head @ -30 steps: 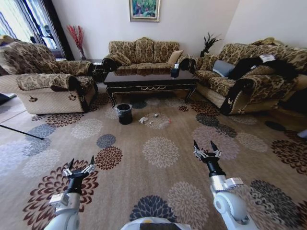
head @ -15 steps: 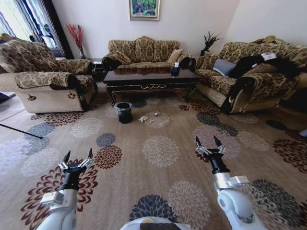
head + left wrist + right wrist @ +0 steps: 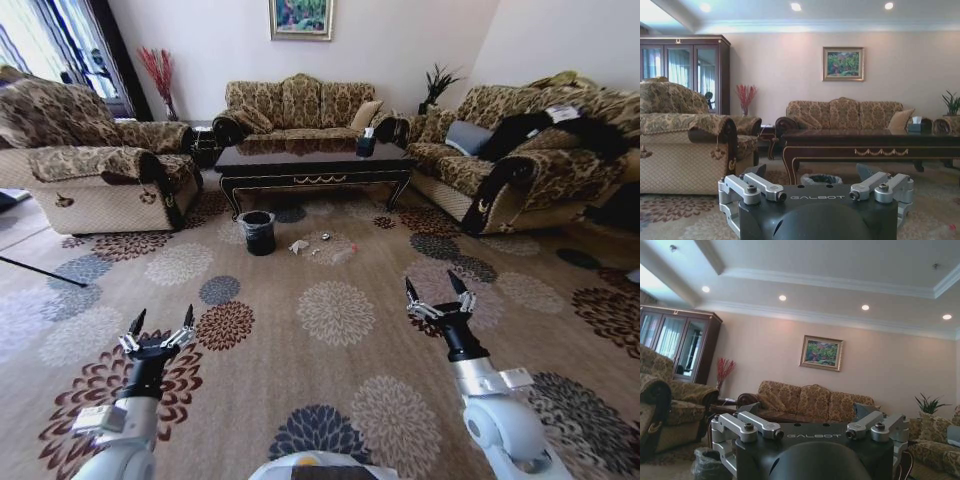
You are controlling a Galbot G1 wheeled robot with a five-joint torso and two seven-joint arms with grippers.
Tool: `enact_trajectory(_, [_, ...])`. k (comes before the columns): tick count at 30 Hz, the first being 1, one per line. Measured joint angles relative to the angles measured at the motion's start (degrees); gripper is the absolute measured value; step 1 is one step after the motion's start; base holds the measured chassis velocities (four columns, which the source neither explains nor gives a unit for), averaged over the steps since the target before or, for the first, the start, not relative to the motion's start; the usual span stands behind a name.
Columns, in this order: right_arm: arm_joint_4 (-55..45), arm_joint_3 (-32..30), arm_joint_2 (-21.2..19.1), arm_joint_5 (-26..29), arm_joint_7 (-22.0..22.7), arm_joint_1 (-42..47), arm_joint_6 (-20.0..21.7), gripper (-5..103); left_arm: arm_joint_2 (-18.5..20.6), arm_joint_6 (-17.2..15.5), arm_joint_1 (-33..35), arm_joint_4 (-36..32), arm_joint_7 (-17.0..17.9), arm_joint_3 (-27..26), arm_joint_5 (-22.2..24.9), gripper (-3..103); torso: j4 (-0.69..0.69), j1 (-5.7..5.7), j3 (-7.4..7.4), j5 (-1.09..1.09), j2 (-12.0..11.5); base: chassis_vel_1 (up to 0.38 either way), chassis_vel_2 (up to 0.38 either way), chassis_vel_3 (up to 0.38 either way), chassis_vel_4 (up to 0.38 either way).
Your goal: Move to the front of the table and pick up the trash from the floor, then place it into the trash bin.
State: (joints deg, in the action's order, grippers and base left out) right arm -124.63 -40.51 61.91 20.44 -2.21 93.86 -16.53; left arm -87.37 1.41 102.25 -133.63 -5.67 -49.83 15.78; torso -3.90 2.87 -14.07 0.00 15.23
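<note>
The dark glossy table point(image 3: 315, 165) stands ahead between the sofas. On the patterned floor point(image 3: 335, 315) in front of it lies the trash: a crumpled white tissue point(image 3: 298, 246), a small shiny piece point(image 3: 326, 237) and a white scrap point(image 3: 343, 256). The black trash bin point(image 3: 258, 232) with its clear liner stands just left of them. My left gripper point(image 3: 163, 318) and right gripper point(image 3: 431, 284) hover high over the carpet, both open and empty, far short of the trash. The left wrist view shows the bin point(image 3: 821, 179) before the table point(image 3: 875, 145).
A patterned armchair point(image 3: 95, 175) stands at the left, a long sofa point(image 3: 520, 160) at the right and another sofa point(image 3: 300, 110) behind the table. A dark box point(image 3: 365, 147) sits on the table. Open carpet stretches from me to the trash.
The whole picture has shifted a little, so the camera has moved. Both grippers stand slightly higher in the head view, still open.
</note>
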Motion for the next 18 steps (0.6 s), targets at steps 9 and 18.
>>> enact_trajectory(9, [3.88,1.04,-5.72,-1.55,1.59,-0.27,0.61,100,3.71,0.28,-0.35,3.47,-0.04,0.64,-2.34,100,-0.01,-0.53,1.6,0.0,-2.12,0.0,0.0,0.0,0.0])
enact_trajectory(18, [1.94,2.41,-4.49,-0.68,3.08,1.02,2.88,100,2.38,0.79,0.87,1.92,-0.32,3.0,-4.6,100,-0.01,-1.09,3.18,0.0,-4.25,0.0,0.0,0.0,0.0])
